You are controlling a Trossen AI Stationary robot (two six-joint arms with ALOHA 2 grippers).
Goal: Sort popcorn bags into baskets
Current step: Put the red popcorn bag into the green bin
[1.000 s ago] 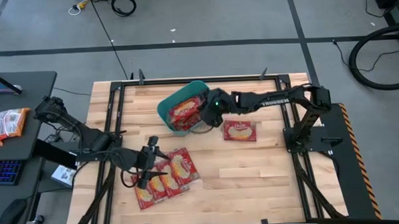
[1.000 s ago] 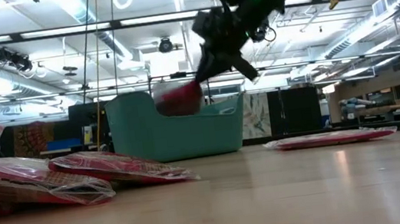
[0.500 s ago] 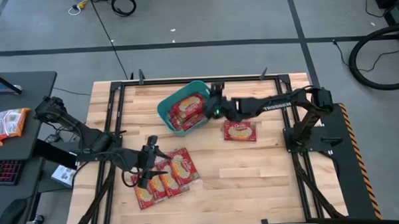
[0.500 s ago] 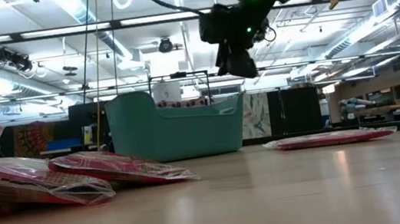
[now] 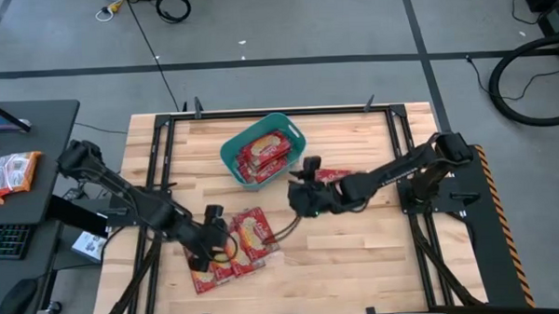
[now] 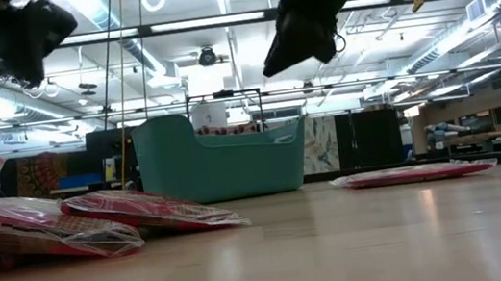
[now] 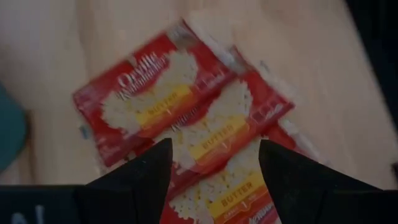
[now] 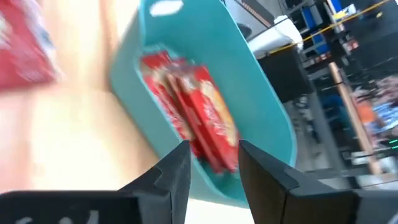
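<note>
The teal basket (image 5: 231, 151) stands at the table's far middle with several red popcorn bags (image 5: 261, 154) lying in it; both also show in the right wrist view, the basket (image 8: 249, 81) and its bags (image 8: 199, 118). A pile of overlapping bags (image 5: 245, 235) lies flat at the near left. One bag (image 5: 329, 175) lies flat right of the basket, partly under my right arm. My left gripper (image 5: 215, 245) is open above the pile (image 7: 186, 118), fingers apart and clear of it. My right gripper (image 5: 302, 201) is open and empty, raised over the table's middle (image 6: 292, 52).
Bare wood lies across the near right of the table (image 5: 376, 256). A black metal frame (image 5: 259, 113) runs around the table. A side desk at the left holds orange-and-white packets (image 5: 10, 174).
My right gripper has let go of a red bag over the basket; the bag now lies inside. The gripper has then drawn back toward the near edge, to the table's middle. My left gripper has shifted a little toward the near edge, over the pile.
</note>
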